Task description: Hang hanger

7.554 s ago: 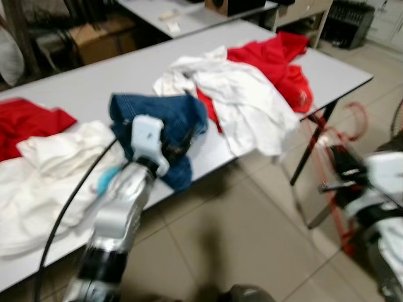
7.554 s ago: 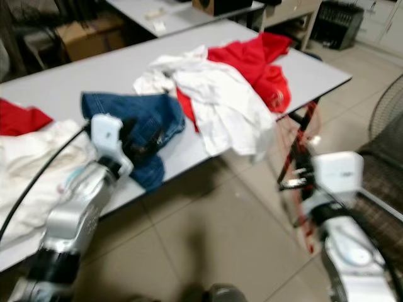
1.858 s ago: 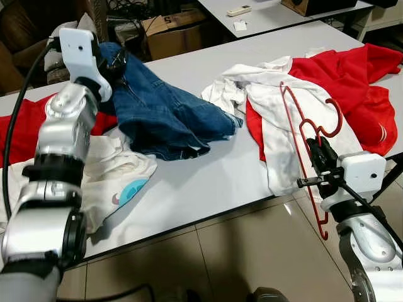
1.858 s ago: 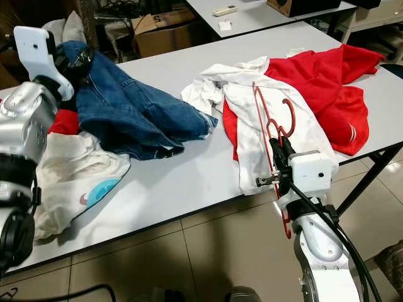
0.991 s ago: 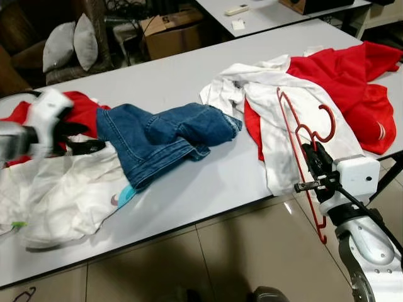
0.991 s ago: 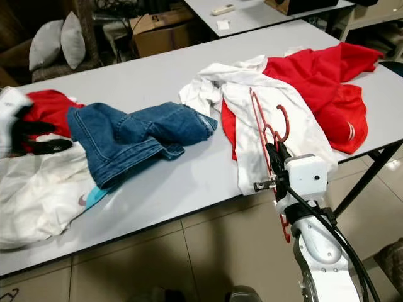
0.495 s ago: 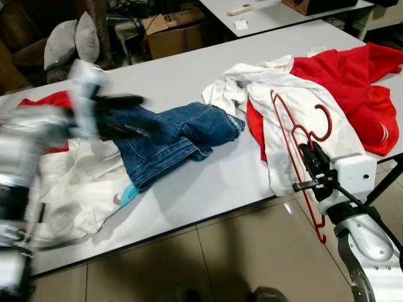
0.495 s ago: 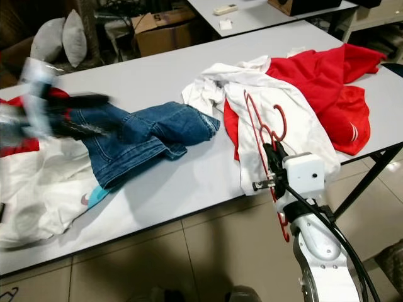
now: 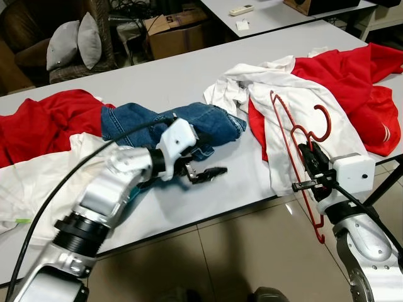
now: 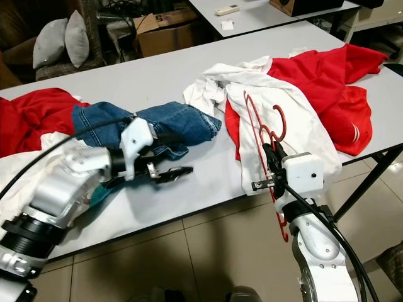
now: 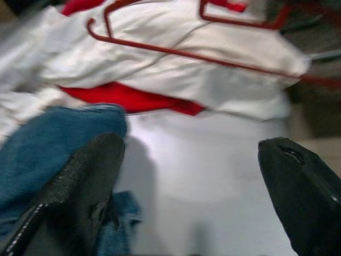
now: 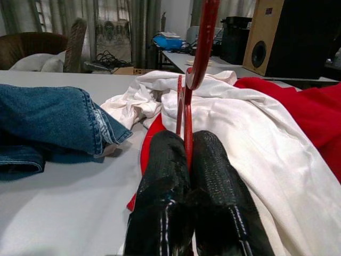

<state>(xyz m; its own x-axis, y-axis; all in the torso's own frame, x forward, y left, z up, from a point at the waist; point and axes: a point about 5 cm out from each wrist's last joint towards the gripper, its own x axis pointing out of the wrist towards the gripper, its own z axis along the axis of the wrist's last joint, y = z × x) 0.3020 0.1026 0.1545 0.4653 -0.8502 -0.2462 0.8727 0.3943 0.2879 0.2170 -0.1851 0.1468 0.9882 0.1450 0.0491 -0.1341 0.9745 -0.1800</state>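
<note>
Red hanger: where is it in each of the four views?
Left eye view: red hanger right of centre, held upright by the right pincer at the table edge.
Right eye view: hanger right of centre, over the white shirt.
Left wrist view: hanger blurred, across the white shirt.
Right wrist view: hanger centre, clamped between the fingers.
Shared landmark: the white shirt.

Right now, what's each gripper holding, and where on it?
Right gripper is shut on the red hanger, pinching its thin wire frame. Left gripper is open over the table, holding nothing.
</note>
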